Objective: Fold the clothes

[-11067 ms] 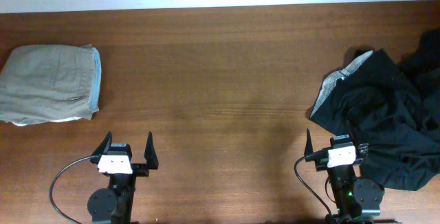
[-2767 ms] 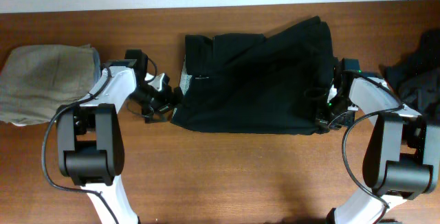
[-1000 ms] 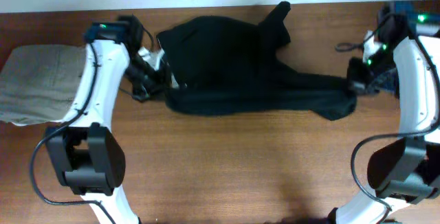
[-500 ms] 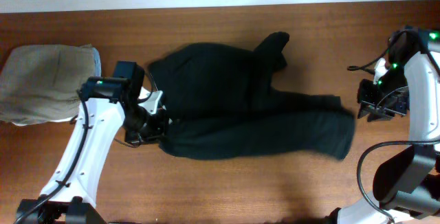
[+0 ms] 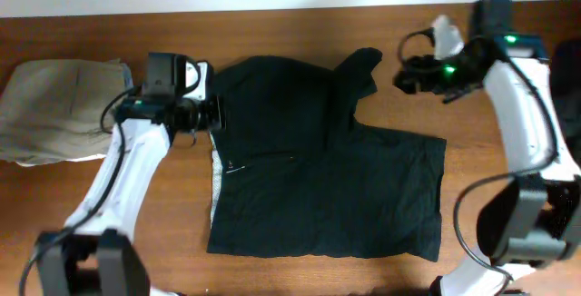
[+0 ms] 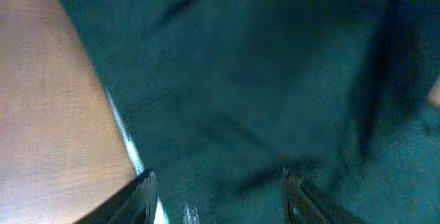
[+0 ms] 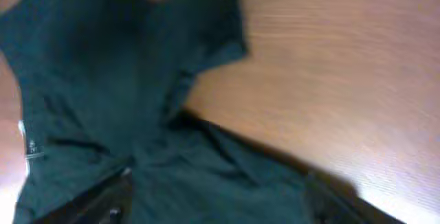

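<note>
Limp black fabric garment [image 5: 318, 178] lying spread on brown wooden worktop [image 5: 300, 24], left end effector [image 6: 216, 183] hovering part open over its left edge, right end effector [image 7: 216, 186] hanging wide open near its upper flap

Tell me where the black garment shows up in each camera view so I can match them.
Overhead: the black garment lies spread out mid-table.
Left wrist: the garment fills most of the picture.
Right wrist: the garment covers the left and bottom.
Shared landmark: the pale strip along its edge, slanting at left, faint at far left.
</note>
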